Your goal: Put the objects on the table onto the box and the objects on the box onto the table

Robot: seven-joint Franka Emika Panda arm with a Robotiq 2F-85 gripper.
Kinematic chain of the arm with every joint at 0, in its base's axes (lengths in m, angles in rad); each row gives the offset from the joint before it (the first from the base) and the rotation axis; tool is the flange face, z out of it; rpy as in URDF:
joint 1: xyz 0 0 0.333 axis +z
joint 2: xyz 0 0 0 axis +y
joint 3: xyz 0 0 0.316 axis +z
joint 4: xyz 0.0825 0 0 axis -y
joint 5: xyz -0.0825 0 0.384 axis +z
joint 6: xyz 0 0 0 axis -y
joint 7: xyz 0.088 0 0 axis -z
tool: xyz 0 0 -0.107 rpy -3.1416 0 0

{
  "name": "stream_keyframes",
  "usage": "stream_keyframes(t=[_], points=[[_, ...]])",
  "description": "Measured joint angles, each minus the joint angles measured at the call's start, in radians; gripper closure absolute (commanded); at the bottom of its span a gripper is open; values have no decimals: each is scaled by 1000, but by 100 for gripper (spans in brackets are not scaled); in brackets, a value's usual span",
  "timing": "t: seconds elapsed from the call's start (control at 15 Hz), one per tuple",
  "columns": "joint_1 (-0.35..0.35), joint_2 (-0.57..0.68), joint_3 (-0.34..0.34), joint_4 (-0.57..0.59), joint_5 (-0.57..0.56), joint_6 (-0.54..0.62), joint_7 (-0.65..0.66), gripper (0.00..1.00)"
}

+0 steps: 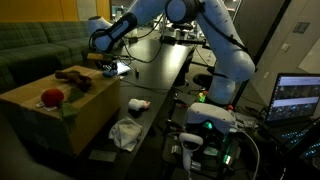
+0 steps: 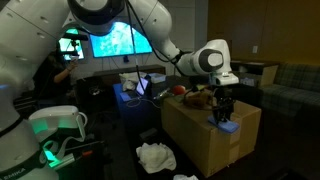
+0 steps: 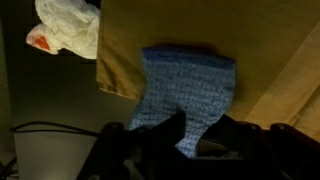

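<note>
Blue woven cloth [image 3: 187, 95] on flat cardboard box [image 3: 150, 30].

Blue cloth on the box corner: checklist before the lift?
1. Gripper over the blue cloth: ok, fingers straddle its edge in the wrist view.
2. Firm grip on it: cannot tell.
3. Cloth lying on the box near its corner: ok.
4. Red object and brown object apart from the gripper: ok.
5. White bag apart from the cloth: ok.
6. Drop spot on the table: cannot tell.
</note>
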Motion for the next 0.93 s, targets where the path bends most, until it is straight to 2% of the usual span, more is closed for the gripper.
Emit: stream_keyframes(t=[0.2,0.47,0.8,0.87,0.93], points=[[-20,-10,0,-24,0,46,-59,100],[-44,-51,-3,-75,0,96,-161,96],[-54,-101,-6,-122,0,129,-255,96],[-54,-109,-9,-131,-1,132,-268,80],[-56,-117,-13,-143,-1,137,-285,71]])
